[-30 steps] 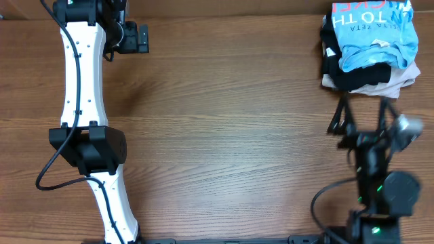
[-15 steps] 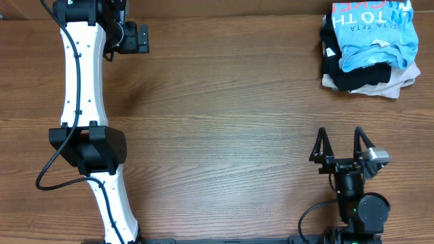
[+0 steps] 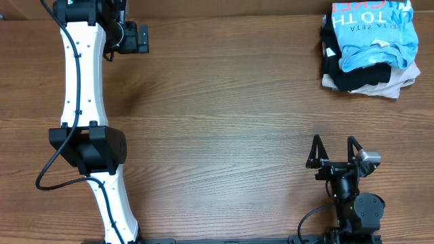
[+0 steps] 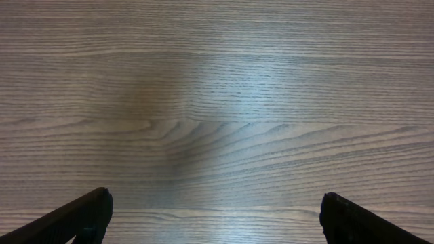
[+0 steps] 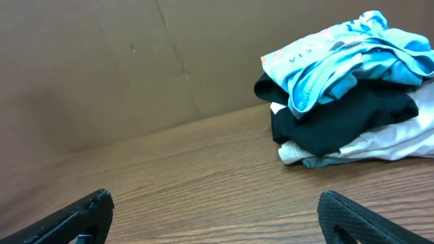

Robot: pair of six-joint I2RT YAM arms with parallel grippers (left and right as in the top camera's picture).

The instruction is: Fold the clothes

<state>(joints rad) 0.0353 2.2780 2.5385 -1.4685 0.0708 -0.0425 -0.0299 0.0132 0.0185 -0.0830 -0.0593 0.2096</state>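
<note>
Both your arms are empty. Your right gripper (image 3: pixel 333 142) hangs over the near right edge of the tabletop (image 3: pixel 237 122) with its jaws spread wide. Your left gripper (image 4: pixel 215 202), just as wide, holds nothing at the far left corner.

The light blue T-shirt (image 3: pixel 373 34) lies crumpled, lettering up, on top of the pile in the far right corner, over black garments (image 3: pixel 352 76) and a beige cloth (image 3: pixel 401 84). Reach with the right arm, pinch only the thin blue cloth at an edge, and lift it clear of the pile.
</note>
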